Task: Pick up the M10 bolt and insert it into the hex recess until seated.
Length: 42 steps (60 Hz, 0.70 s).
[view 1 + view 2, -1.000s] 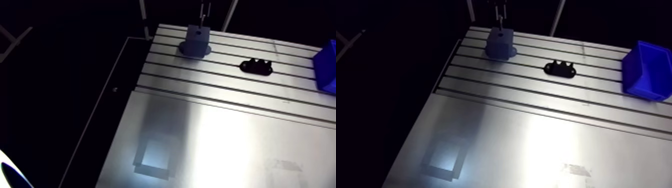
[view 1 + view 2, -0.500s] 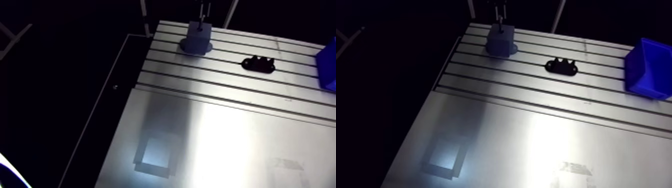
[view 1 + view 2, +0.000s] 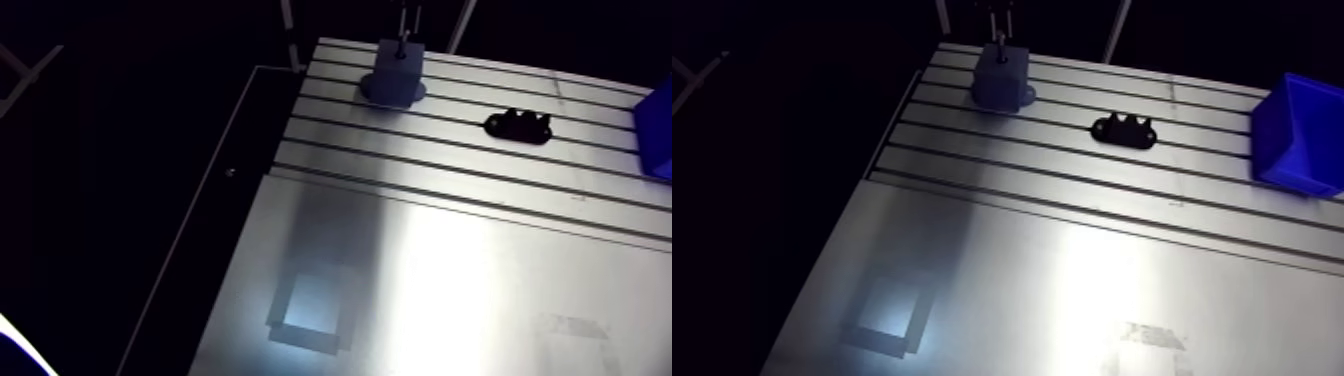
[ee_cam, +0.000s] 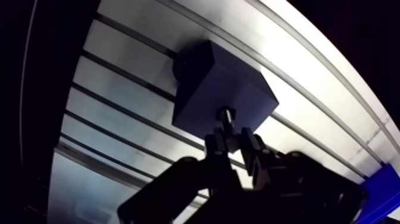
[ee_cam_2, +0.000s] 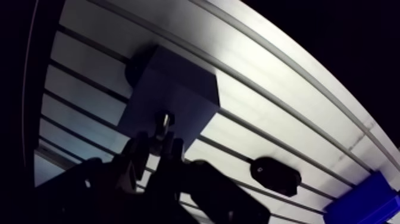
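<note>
In wrist view, grpr (image 4: 233, 140) pinches bolt (image 4: 225, 115).

A: Where is there free room on the counter (image 3: 450, 260)?
B: The near smooth half lies open; the far slotted strip carries 3 obstacles.
A: Which?
B: A dark block (image 3: 395, 72) right under the tool (image 4: 232, 134), which grips the bolt (image 4: 225, 113); a black bracket (image 3: 1123, 131) well apart; a blue bin (image 3: 1297, 135) further along; open lanes between.

My bench (image 3: 450, 270) is smooth, glossy brushed metal; the block (image 4: 220, 89) is matt dark plastic; the bolt (image 4: 225, 113) is bright metal.
</note>
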{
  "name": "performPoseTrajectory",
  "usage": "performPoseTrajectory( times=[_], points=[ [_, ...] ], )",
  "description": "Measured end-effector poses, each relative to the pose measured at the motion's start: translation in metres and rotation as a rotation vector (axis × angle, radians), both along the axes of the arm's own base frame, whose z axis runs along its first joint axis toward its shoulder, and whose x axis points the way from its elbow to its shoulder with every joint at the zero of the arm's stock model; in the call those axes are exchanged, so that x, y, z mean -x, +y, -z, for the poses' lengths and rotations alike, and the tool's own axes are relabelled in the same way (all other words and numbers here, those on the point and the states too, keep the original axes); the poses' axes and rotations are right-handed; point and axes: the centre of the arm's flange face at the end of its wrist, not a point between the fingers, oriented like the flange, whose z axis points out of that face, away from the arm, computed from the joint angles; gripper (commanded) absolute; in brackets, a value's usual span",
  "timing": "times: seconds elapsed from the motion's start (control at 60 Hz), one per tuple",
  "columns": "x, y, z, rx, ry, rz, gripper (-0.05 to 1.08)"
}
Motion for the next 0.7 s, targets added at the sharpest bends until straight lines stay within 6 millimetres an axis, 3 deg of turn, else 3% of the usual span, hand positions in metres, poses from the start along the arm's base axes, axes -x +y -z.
performPoseTrajectory(
  times=[0.7],
  points=[
    [0.0011, -0.0001, 0.0083, -0.003, -0.010, 0.000, 0.90]
  ],
)
